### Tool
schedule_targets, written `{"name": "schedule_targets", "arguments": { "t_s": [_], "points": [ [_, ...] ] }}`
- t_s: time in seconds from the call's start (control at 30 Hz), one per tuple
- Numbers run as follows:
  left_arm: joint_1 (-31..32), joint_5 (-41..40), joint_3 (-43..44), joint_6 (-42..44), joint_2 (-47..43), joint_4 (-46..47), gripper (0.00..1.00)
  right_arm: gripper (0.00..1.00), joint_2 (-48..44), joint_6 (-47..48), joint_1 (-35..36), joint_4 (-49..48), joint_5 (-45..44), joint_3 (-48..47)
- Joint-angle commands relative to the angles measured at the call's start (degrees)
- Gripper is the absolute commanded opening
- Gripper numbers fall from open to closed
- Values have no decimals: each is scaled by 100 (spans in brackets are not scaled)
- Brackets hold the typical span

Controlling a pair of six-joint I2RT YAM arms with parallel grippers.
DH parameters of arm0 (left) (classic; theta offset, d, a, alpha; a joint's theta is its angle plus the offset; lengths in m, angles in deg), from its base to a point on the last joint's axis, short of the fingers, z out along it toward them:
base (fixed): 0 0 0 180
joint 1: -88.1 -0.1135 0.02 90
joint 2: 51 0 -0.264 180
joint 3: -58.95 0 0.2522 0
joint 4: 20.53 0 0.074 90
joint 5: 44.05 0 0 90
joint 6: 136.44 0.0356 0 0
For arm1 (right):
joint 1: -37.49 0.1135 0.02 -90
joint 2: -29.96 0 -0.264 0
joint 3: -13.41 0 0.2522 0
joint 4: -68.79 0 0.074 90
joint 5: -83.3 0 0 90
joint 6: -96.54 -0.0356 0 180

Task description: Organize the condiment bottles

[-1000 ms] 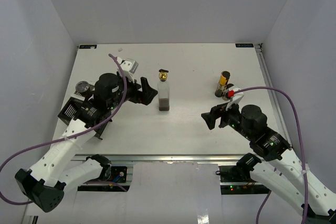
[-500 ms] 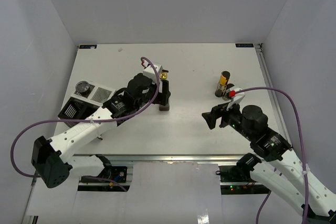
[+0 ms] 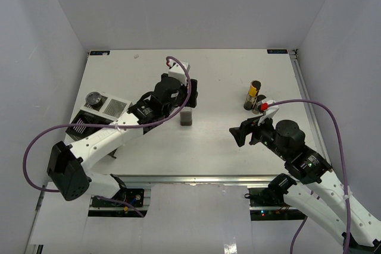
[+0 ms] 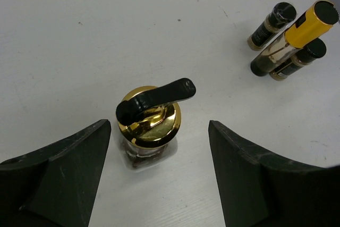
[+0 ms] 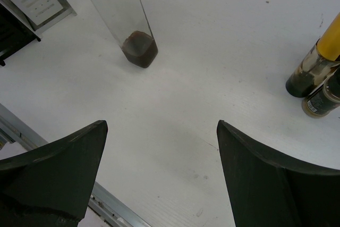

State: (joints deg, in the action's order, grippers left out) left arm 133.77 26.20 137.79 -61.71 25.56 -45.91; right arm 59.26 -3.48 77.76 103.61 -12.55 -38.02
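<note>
Grey walls close in a white counter [image 3: 226,69], where the left arm [image 3: 107,138] reaches over the middle and the right arm [image 3: 303,162] hangs back on its own side. At the left edge sits the black-and-white rack [image 3: 110,106], with the squat clear jar [image 3: 93,97] at its far corner, seemingly already filed. The tall square bottle [image 3: 186,118] stands upright mid-counter. The left fingers [image 4: 69,168] hover spread wide on either side of its gold cap [image 4: 149,123], gripping nothing, probably lining up a grasp. The right fingers [image 5: 58,179] gape equally wide and empty, likely waiting. Near the right edge the slim yellow-labelled bottle [image 3: 253,94] stands beside two smaller dark-capped bottles [image 4: 272,24], well apart from the rack.
</note>
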Motion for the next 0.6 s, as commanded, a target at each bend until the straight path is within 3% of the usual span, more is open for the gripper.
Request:
{"name": "schedule_targets", "arguments": {
  "t_s": [0.0,0.57],
  "points": [
    [76,-119,338,91,147,49,83,90,-71,70,42,-84,-71,-47],
    [82,-754,589,42,557,41,69,90,-47,87,42,-86,-48,-56]
  ]
}}
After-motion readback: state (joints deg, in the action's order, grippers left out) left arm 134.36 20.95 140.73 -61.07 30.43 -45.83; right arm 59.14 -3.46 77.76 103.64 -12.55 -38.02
